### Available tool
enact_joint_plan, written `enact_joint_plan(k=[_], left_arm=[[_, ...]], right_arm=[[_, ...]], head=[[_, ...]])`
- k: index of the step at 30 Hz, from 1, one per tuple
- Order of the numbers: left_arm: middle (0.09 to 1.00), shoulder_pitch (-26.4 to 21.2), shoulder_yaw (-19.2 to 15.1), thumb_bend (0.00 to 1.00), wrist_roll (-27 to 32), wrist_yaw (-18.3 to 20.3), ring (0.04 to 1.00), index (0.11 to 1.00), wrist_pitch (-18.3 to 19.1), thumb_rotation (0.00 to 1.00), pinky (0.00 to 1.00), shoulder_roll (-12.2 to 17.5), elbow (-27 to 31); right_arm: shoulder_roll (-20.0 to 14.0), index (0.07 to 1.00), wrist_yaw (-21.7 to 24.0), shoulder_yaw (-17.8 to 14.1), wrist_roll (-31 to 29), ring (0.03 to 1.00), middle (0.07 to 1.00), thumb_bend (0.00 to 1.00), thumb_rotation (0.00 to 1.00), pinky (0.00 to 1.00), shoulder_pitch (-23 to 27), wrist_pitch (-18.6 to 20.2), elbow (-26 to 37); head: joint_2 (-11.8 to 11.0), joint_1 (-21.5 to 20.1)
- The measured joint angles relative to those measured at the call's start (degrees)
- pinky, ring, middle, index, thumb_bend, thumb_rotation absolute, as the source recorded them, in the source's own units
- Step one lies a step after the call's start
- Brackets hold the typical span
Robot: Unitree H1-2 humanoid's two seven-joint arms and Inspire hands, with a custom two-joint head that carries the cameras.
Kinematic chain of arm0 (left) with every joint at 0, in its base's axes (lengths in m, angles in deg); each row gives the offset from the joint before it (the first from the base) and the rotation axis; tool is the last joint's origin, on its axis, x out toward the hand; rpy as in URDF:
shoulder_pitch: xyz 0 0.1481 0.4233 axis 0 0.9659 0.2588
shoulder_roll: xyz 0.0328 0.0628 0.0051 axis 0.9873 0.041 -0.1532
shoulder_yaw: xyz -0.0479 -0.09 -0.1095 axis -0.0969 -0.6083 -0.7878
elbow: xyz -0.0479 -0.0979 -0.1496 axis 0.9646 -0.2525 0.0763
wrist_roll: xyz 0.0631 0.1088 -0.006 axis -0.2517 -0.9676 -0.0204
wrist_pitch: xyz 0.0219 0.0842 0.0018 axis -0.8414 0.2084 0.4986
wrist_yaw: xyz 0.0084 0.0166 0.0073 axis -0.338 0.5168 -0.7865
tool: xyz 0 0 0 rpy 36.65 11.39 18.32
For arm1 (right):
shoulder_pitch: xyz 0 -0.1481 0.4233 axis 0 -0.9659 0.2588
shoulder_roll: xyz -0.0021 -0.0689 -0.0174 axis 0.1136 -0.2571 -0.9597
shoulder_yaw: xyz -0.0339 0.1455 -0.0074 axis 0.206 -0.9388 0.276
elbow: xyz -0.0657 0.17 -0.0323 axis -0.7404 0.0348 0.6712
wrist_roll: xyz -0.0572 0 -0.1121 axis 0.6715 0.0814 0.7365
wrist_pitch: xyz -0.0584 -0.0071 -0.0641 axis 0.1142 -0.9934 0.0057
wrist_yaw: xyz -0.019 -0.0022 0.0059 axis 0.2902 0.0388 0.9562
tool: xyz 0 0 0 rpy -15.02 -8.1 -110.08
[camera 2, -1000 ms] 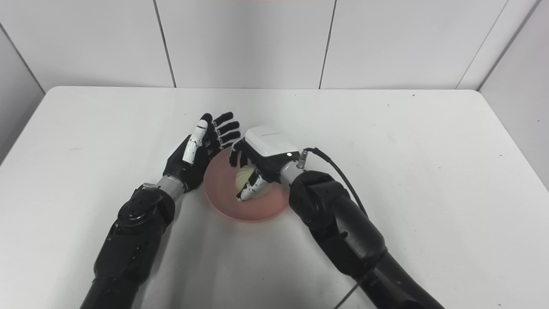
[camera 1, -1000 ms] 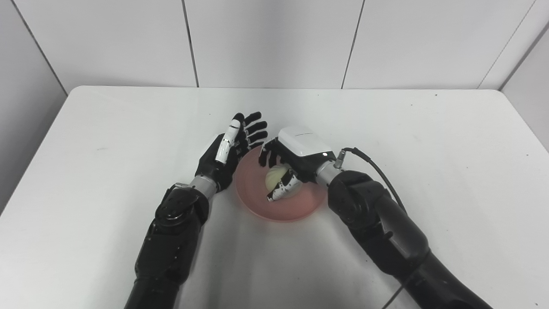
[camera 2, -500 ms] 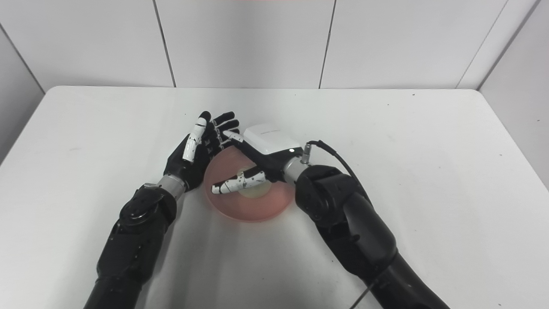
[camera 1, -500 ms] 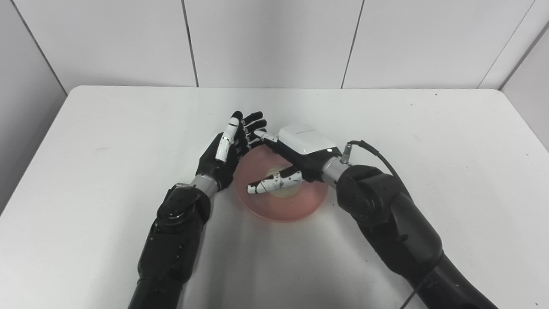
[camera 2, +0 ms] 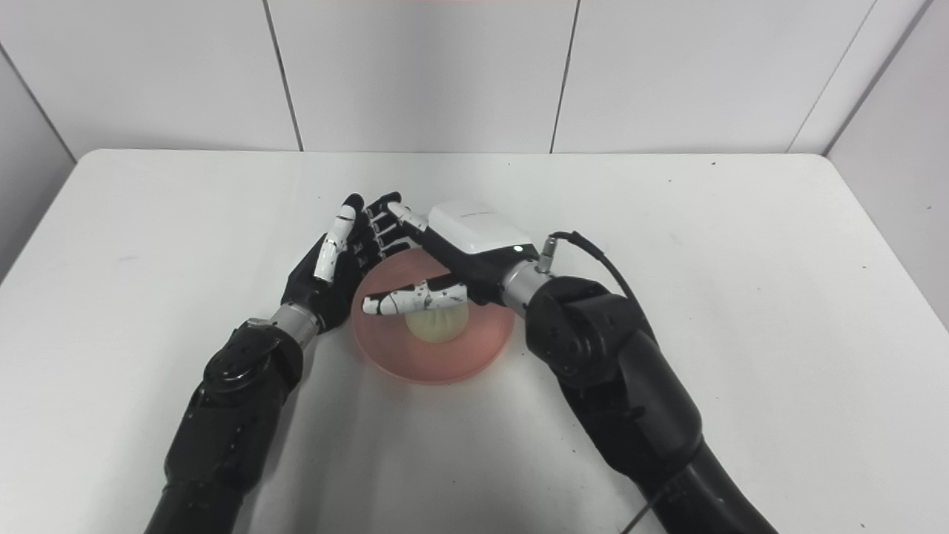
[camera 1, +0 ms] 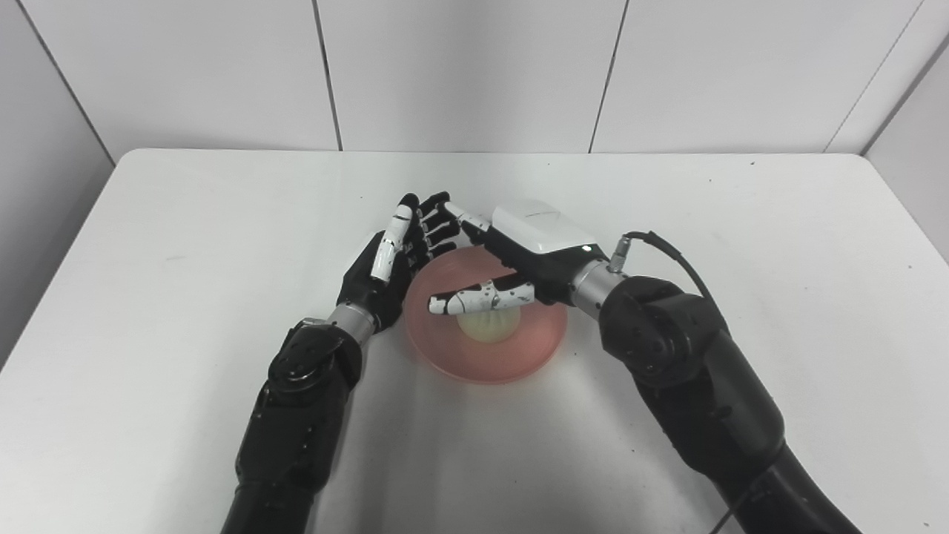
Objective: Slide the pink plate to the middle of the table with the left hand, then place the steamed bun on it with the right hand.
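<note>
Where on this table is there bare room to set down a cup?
The table is bare right of the right robot hand, left of the left robot hand, and along the back wall. The middle is crowded: both hands flank the pink plate holding the steamed bun.

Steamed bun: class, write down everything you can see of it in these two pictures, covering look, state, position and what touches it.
The steamed bun is a small, round, pale cream dome with a pleated, soft-looking surface. It sits upright near the middle of the pink plate, resting on it. The right hand is open above it, its thumb stretched across over the bun's top and hiding part of it; whether the thumb touches it cannot be told. The left hand stands open at the plate's left edge, clear of the bun.
</note>
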Motion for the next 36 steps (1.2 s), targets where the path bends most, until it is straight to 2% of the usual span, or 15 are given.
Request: enact_joint_plan(k=[3, 7, 10, 15, 16, 17, 18, 20, 25, 30, 36], left_arm=[[0.955, 3.3, -0.2, 0.52, -0.3, -1.8, 0.941, 0.953, 0.8, 1.00, 0.93, -0.6, 4.8], [0.990, 5.5, -0.3, 0.54, -1.9, -4.0, 0.980, 0.987, 2.9, 1.00, 0.97, -0.5, 9.3], [0.999, 6.1, -0.6, 0.54, -2.6, -4.7, 0.997, 0.998, 3.1, 1.00, 0.99, 0.0, 10.9], [1.000, 6.7, -0.4, 0.56, -4.2, -5.4, 1.000, 1.000, 3.2, 1.00, 1.00, 1.8, 15.2], [1.000, 6.7, -0.4, 0.57, -4.9, -5.7, 1.000, 1.000, 3.2, 1.00, 1.00, 2.0, 15.6], [1.000, 6.7, -0.3, 0.57, -6.1, -6.2, 1.000, 1.000, 3.2, 1.00, 1.00, 2.3, 16.0], [1.000, 6.9, 0.0, 0.57, -7.0, -6.4, 1.000, 1.000, 3.2, 1.00, 1.00, 2.6, 16.8], [1.000, 7.3, 0.3, 0.56, -8.7, -6.9, 1.000, 1.000, 3.0, 1.00, 1.00, 2.9, 18.4], [0.990, 8.1, 1.0, 0.54, -12.8, -8.8, 0.994, 0.997, 0.2, 1.00, 0.99, 3.0, 19.7], [0.991, 11.5, 1.1, 0.52, -15.0, -11.0, 0.995, 1.000, -4.0, 1.00, 0.98, 1.7, 19.8], [0.991, 15.0, 0.8, 0.53, -14.3, -10.8, 0.982, 1.000, -4.4, 1.00, 0.98, 1.4, 19.7]], right_arm=[[-0.1, 0.980, -3.1, -1.6, -2.6, 0.882, 0.927, 0.80, 1.00, 0.77, -1.6, -1.9, -0.1], [-0.2, 0.993, -6.8, -3.3, -5.1, 0.916, 0.952, 0.79, 1.00, 0.84, -2.4, -3.6, -0.6], [-0.4, 1.000, -9.2, -4.3, -6.4, 0.951, 0.982, 0.75, 1.00, 0.88, -2.5, -5.0, -0.8], [-0.4, 1.000, -13.9, -7.3, -9.6, 0.990, 1.000, 0.63, 1.00, 0.91, -3.8, -6.1, -0.9], [-0.3, 1.000, -14.5, -7.6, -10.2, 0.997, 1.000, 0.58, 1.00, 0.92, -4.2, -6.2, -0.9], [-0.1, 1.000, -15.6, -8.2, -11.5, 0.998, 1.000, 0.57, 1.00, 0.92, -4.7, -6.9, -1.1], [0.4, 1.000, -16.7, -9.0, -13.0, 0.994, 1.000, 0.53, 1.00, 0.92, -5.4, -7.8, -1.4], [1.6, 1.000, -19.0, -10.6, -15.7, 0.987, 1.000, 0.50, 1.00, 0.92, -6.9, -8.9, -1.6], [4.9, 1.000, -24.3, -13.7, -19.6, 0.992, 1.000, 0.42, 1.00, 0.94, -10.9, -9.1, -1.6], [7.4, 1.000, -27.0, -16.9, -24.2, 0.987, 1.000, 0.44, 1.00, 0.94, -14.0, -8.8, -1.6], [10.8, 1.000, -28.8, -19.3, -29.9, 1.000, 1.000, 0.46, 1.00, 1.00, -17.6, -7.5, -1.6]], head=[[-0.1, 0.0], [-0.3, 0.1], [-0.4, 0.2], [-0.5, 0.2], [-0.6, 0.2], [-0.6, 0.2], [-0.7, 0.0], [-0.8, 0.0], [-1.5, 0.0], [-1.7, -0.5], [-2.0, -1.8]])
